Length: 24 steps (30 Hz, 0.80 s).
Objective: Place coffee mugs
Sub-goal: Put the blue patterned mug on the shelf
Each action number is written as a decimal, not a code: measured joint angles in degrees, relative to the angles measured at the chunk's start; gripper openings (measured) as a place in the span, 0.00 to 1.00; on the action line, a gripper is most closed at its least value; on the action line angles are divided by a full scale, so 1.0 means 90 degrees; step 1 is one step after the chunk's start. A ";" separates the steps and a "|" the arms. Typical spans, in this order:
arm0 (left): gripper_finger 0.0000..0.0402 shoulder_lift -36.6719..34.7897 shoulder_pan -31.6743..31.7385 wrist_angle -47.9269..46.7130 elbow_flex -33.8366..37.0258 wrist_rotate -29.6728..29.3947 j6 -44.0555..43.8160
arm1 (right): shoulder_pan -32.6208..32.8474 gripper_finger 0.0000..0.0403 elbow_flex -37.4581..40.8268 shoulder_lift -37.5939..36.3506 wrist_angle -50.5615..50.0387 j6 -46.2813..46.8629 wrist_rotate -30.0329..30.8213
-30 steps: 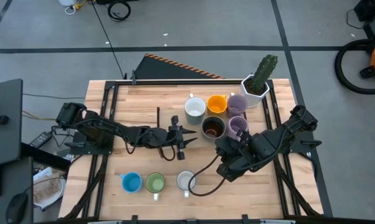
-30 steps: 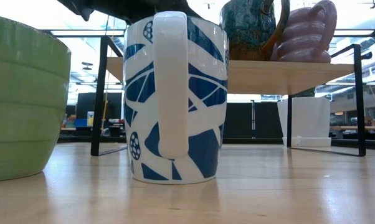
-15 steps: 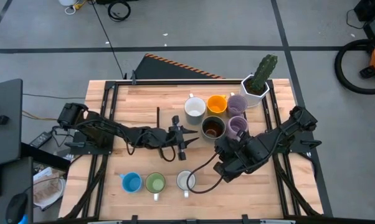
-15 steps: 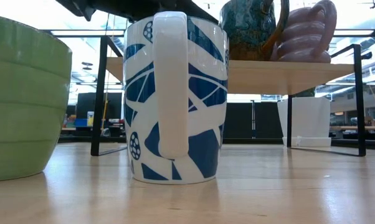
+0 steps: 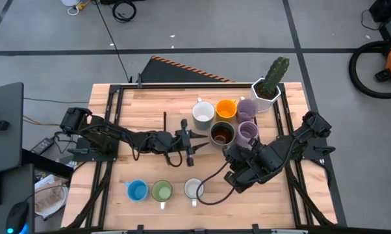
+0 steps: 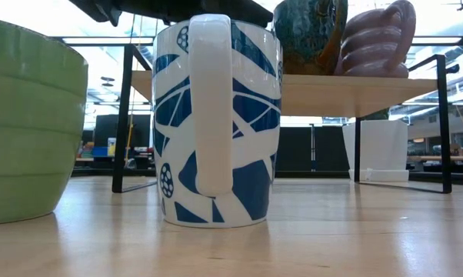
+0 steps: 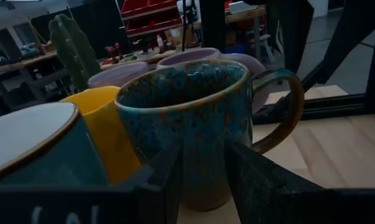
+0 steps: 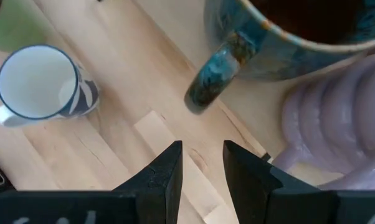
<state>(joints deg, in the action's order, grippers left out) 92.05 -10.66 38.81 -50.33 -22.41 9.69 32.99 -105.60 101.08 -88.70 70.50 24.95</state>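
The left arm stretches high across the desk's middle, its gripper (image 5: pixel 194 147) with fingers (image 7: pixel 166 180) slightly parted, holding nothing. The right arm folds inward, its gripper (image 5: pixel 229 154) likewise narrowly parted and empty.

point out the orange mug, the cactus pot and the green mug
orange mug (image 5: pixel 226 108), high view, on its open mouth
cactus pot (image 5: pixel 263 95), high view, on its white rim
green mug (image 5: pixel 161 191), high view, on its inside

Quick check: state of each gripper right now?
Left gripper: open, empty, pointed at the dark brown mug.
Right gripper: open, empty, by that mug's handle.
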 joint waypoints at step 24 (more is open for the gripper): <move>0.31 -0.0574 -0.1822 -0.5304 -0.1183 0.1378 -0.0991 | 0.1060 0.30 0.0018 0.0000 0.1118 -0.0365 0.0882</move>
<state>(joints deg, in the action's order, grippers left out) 86.88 -27.06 -8.93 -60.97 -10.00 0.77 42.53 -105.44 101.08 -78.64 67.21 32.89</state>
